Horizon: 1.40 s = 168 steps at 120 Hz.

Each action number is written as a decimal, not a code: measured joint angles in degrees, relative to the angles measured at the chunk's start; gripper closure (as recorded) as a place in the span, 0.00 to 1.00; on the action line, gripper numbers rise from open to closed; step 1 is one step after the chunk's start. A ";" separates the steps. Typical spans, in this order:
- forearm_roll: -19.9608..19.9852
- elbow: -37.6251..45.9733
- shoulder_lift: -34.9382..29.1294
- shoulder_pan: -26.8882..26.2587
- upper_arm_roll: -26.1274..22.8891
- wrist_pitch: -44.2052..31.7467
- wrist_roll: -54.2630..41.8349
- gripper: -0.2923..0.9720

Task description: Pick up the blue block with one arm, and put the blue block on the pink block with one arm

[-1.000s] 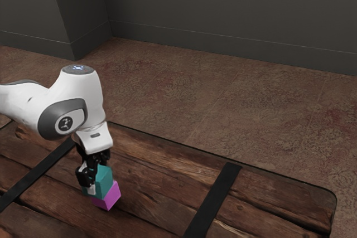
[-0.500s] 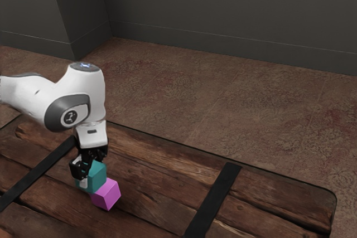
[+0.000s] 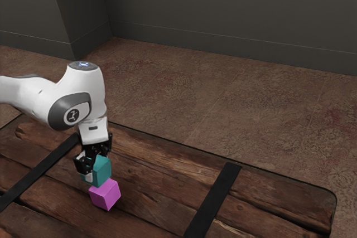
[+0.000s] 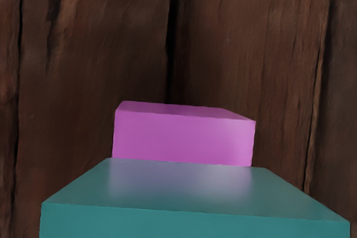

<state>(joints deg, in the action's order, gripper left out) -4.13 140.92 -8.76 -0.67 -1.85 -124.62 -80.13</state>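
The gripper (image 3: 92,165) is seen clamped on the blue block (image 3: 102,171), which is held just over the pink block (image 3: 105,194), offset slightly toward the exterior view's left, above the plank table (image 3: 268,193); contact cannot be judged.

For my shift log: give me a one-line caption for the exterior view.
Franka gripper holds the blue block over the pink block on the plank table, contact between them unclear.

Exterior camera looks down from the side; wrist camera, close above — both catch the blue block (image 3: 102,171) and pink block (image 3: 105,195).
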 joint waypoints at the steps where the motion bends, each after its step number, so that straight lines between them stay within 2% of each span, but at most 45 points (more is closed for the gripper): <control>1: 0.06 0.00 0.01 -0.01 0.00 -0.06 -0.04 0.49; 128: 3.79 1.64 -0.27 0.81 0.03 -2.13 -4.62 0.50; 150: 3.91 1.64 -0.19 0.56 0.04 -2.20 -5.23 0.36; 168: 3.98 1.65 -0.24 0.58 0.01 -2.19 -5.61 0.29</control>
<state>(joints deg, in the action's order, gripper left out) -0.14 142.58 -9.00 -0.09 -1.84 -126.82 -85.74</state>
